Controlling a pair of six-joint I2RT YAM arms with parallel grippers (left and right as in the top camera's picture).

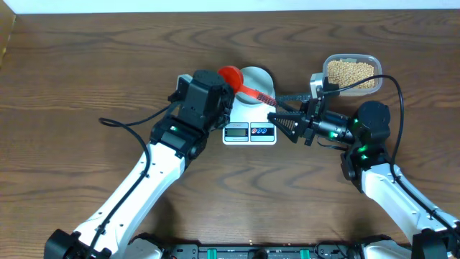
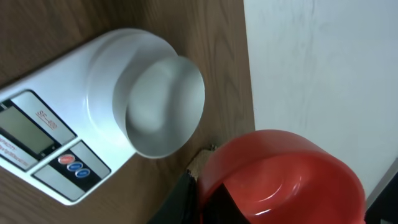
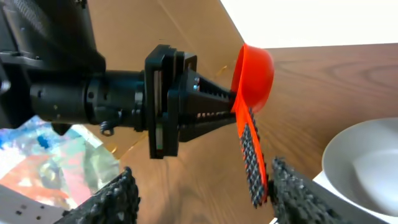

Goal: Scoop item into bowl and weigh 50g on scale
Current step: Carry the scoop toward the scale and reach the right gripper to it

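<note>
The table (image 1: 86,79) is dark wood with flowing grain and little sheen. The scale (image 2: 56,93) is smooth white plastic, faintly glossy. The bowl (image 2: 165,102) looks smooth and satin. The scoop (image 2: 280,174) is red plastic with bright highlights. At upper right of the overhead view, the tub (image 1: 376,65) is clear plastic and its beans (image 1: 351,72) are matt. The right gripper (image 3: 199,196) has black fingers (image 3: 118,199), knobbly and matt.

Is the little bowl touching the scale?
Touching. The left wrist view shows the bowl resting flat on the scale, no gap under it.
</note>
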